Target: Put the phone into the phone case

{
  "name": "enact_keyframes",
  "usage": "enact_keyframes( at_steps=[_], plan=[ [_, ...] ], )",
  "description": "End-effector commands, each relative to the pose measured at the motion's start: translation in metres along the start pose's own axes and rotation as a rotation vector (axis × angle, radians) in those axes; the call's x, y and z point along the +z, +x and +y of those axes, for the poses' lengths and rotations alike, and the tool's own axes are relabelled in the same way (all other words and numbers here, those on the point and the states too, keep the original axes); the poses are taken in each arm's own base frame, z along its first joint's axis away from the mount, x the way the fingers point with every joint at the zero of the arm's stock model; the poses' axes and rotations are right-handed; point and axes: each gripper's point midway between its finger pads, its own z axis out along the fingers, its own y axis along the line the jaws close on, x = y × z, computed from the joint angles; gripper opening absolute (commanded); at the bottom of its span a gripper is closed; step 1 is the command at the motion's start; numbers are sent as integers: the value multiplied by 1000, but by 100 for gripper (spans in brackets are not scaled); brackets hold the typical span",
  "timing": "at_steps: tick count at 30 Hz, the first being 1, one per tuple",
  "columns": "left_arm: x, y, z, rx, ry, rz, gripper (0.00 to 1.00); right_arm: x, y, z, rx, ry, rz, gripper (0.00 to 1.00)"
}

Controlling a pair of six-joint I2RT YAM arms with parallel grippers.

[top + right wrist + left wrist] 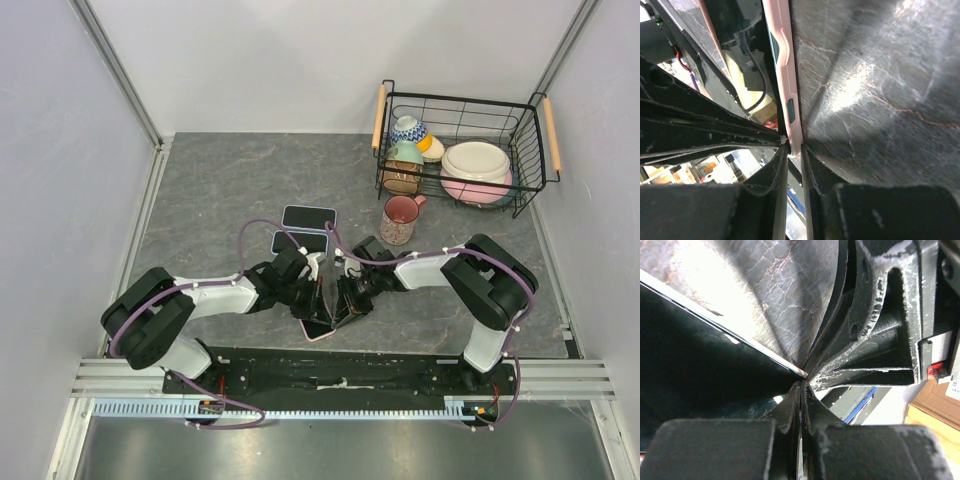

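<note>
Wire basket point(460, 101) at the 2 o'clock corner of the grey table point(200, 200), holding stacked bowls point(405, 152) and plates point(476, 165); pink mug point(400, 220) just beside it, at its 7 o'clock.

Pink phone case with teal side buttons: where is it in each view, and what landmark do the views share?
Top external: pink phone case sits low centre, between the two wrists.
Left wrist: not visible.
Right wrist: the case is upper centre-left, its edge running down into the right tool.
Shared landmark: grey marbled tabletop.
</note>
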Motion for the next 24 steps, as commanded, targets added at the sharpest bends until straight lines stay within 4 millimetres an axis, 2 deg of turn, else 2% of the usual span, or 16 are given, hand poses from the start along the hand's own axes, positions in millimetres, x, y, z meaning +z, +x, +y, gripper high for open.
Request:
enact_keyframes(
  at_steps=[1,5,14,18,20,24],
  plan=[
    [9,20,14,-30,-67,56,2,9,35,-105,30,436,43,14],
    [9,22,15,-35,-75,53,2,6,35,-115,22,502,43,11],
    [6,14,15,-32,-103,22,2,-2,25,-120,-64,665,10,7],
    [-2,-4,15,-25,-151,-55,5,-1,14,-103,-103,634,-24,7],
    [-10,-17,7,-15,-149,-110,9,0,8,-93,-116,602,-45,8],
    [-30,-36,4,-19,-172,-207,20,0,-9,-56,-151,478,-111,12]
  ],
)
